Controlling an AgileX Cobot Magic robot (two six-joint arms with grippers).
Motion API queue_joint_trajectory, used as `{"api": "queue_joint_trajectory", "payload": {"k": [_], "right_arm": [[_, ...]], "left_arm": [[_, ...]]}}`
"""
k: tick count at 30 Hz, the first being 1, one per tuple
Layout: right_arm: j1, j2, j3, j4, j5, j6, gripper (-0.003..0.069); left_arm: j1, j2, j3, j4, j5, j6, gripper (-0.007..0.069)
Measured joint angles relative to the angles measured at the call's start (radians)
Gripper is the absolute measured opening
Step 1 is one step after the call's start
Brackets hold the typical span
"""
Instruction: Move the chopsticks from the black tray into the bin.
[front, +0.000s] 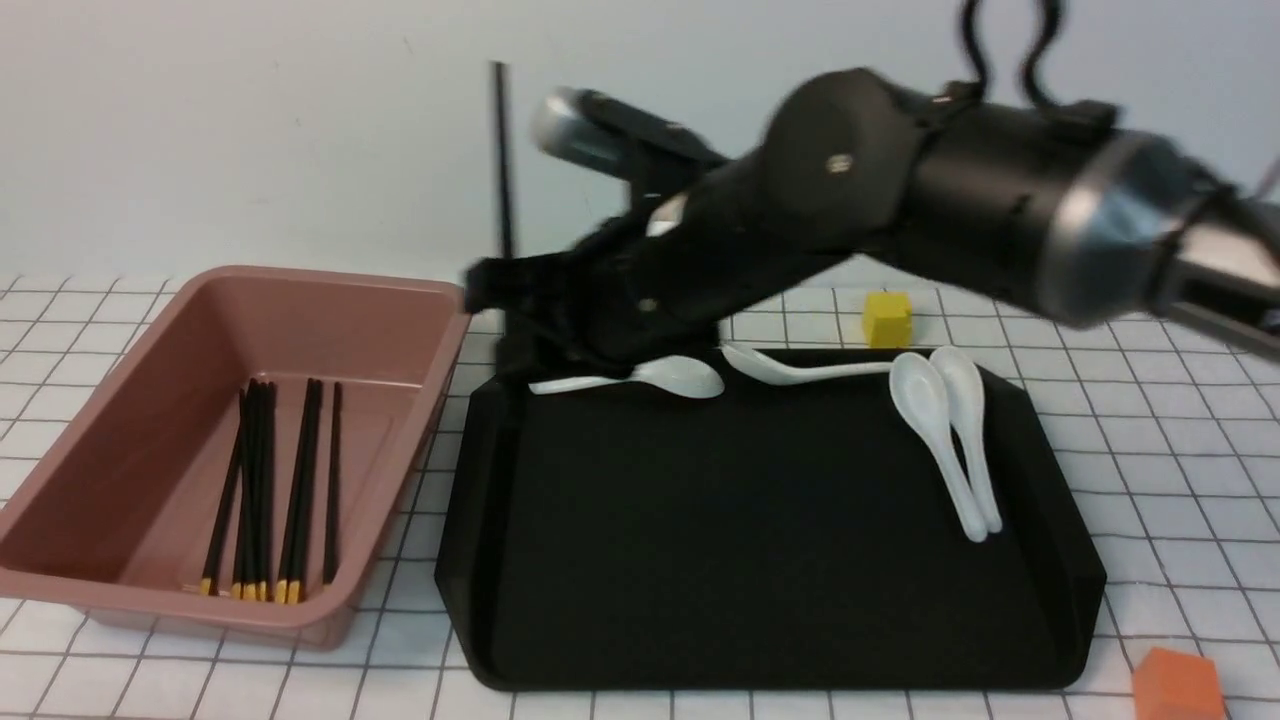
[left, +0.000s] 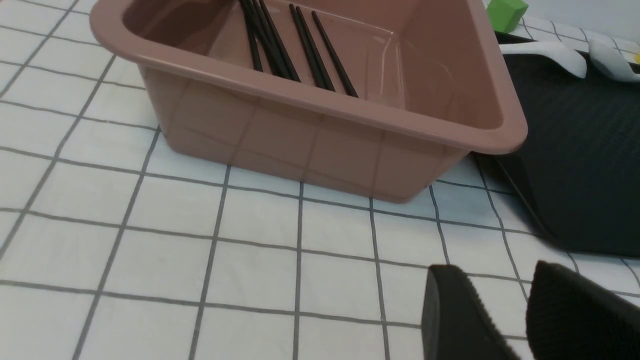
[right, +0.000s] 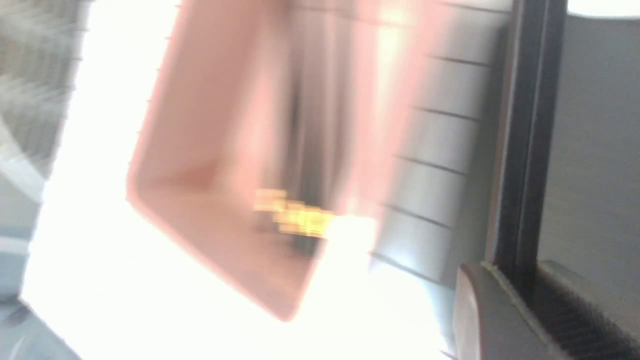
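My right gripper (front: 505, 292) is shut on a pair of thin black chopsticks (front: 500, 160) that stand upright. It hangs over the far left corner of the black tray (front: 760, 560), beside the bin's far right corner. In the blurred right wrist view the held chopsticks (right: 520, 150) run out from between the shut jaws (right: 515, 272). The dusty-pink bin (front: 300, 278) holds several black chopsticks (front: 262, 480) with yellow ends. My left gripper (left: 500, 300) is open and empty, low over the table in front of the bin (left: 320, 135). It is out of the front view.
Several white spoons (front: 940, 440) lie along the tray's far edge and right side. A yellow cube (front: 887, 318) sits behind the tray, an orange cube (front: 1178, 685) at the front right, and a green cube (left: 505, 12) behind the tray's left part.
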Motion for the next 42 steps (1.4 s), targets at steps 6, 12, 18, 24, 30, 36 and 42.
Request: {"api": "queue_joint_trajectory", "payload": {"k": [6, 12, 18, 24, 30, 36, 42], "right_arm": [[0.108, 0.3, -0.319, 0.045, -0.006, -0.022, 0.0135], [0.115, 0.413, -0.443, 0.038, 0.025, 0.004, 0.0241], [0.096, 0.37, -0.486, -0.063, 0.202, 0.004, 0.0163], [0.045, 0.117, -0.523, -0.247, 0.525, -0.066, -0.0011], [0.036, -0.205, -0.469, -0.441, 0.622, -0.082, -0.0013], [0.035, -0.566, -0.08, -0.478, 0.607, -0.092, -0.0012], [0.035, -0.882, 0.526, -0.458, 0.18, -0.075, -0.0008]], "left_arm": [[0.0, 0.0, 0.0, 0.0, 0.0, 0.0, 0.0238], [0.0, 0.0, 0.0, 0.0, 0.0, 0.0, 0.0238], [0.0, 0.0, 0.0, 0.0, 0.0, 0.0, 0.0238], [0.0, 0.0, 0.0, 0.0, 0.0, 0.0, 0.0238], [0.0, 0.0, 0.0, 0.0, 0.0, 0.0, 0.0238], [0.0, 0.0, 0.0, 0.0, 0.0, 0.0, 0.0238], [0.0, 0.0, 0.0, 0.0, 0.0, 0.0, 0.0238]]}}
